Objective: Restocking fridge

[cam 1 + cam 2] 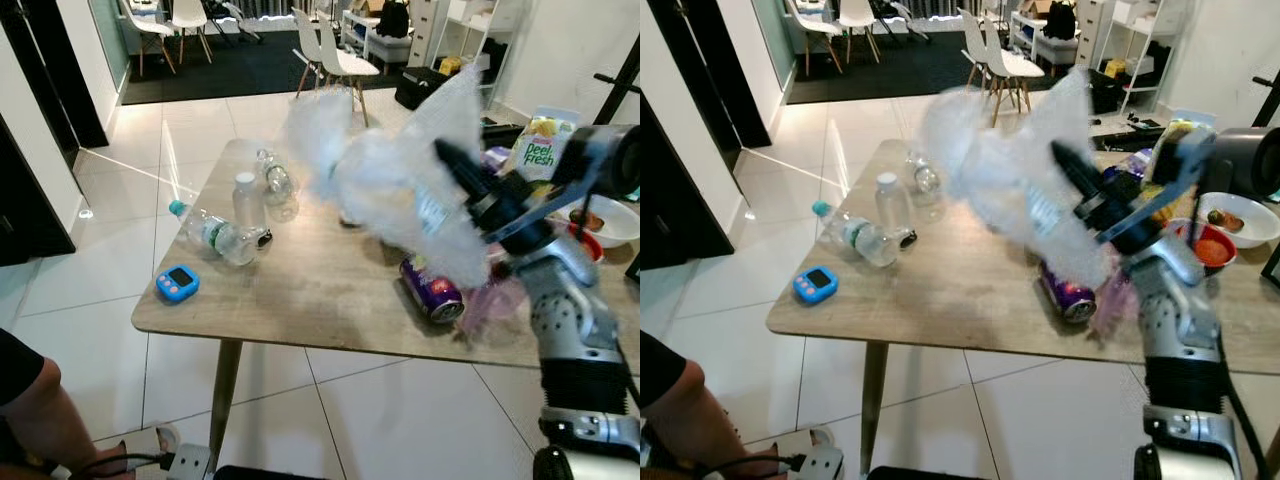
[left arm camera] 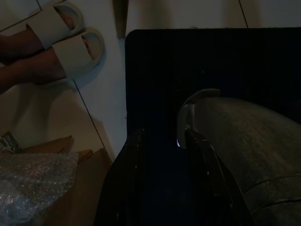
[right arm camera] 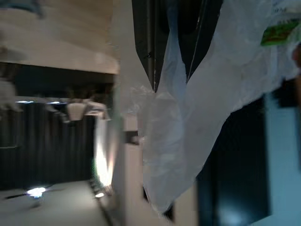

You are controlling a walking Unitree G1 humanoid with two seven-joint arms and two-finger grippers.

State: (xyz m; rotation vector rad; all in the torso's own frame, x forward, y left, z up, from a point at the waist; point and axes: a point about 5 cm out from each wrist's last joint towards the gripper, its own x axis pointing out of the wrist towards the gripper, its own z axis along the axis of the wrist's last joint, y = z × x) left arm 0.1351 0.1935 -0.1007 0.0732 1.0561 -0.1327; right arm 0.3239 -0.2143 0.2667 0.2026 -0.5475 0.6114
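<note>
We are holding the clear plastic bag pinched between the fingers of our right gripper, lifted above the wooden table so it is hanging free of the bottles and the purple can, probably to clear the wrapping away. Our left gripper is hanging idle near the floor, fingers slightly parted and holding nothing.

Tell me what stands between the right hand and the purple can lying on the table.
The right hand is shut on a white plastic bag, held above the table. The bag hangs between the hand and the purple can, clear of the can. Nothing else visible intervenes.
</note>
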